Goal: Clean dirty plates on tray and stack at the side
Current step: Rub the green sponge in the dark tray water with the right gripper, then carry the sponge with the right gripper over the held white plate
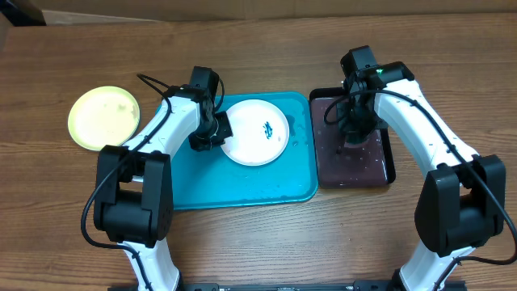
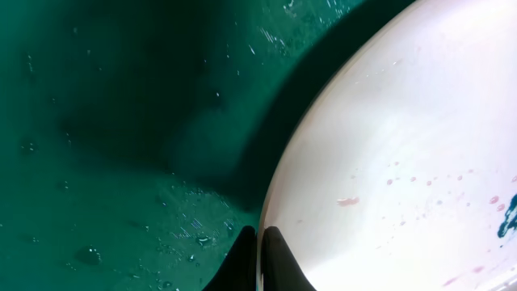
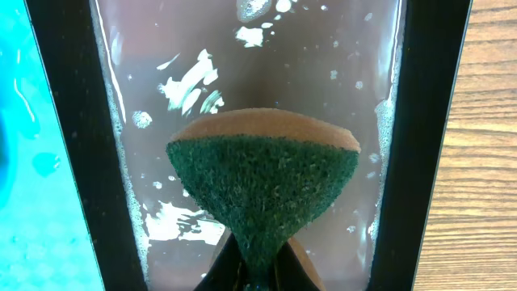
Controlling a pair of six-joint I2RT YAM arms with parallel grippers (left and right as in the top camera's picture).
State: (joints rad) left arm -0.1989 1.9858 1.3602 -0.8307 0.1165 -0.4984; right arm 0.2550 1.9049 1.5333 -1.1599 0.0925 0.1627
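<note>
A white plate (image 1: 257, 132) with a teal smear lies on the turquoise tray (image 1: 242, 187). My left gripper (image 1: 212, 134) is shut on its left rim. In the left wrist view the fingers (image 2: 260, 246) pinch the white plate's edge (image 2: 404, 162) above the wet tray (image 2: 113, 121). A yellow-green plate (image 1: 103, 115) lies on the table to the left of the tray. The mint-blue plate is not in view. My right gripper (image 1: 353, 136) is shut on a teal sponge (image 3: 262, 178) over the black tray (image 1: 355, 171).
The black tray (image 3: 60, 121) holds dark foamy liquid and stands right beside the turquoise tray's right edge (image 3: 24, 162). Bare wooden table (image 1: 323, 242) lies in front and behind.
</note>
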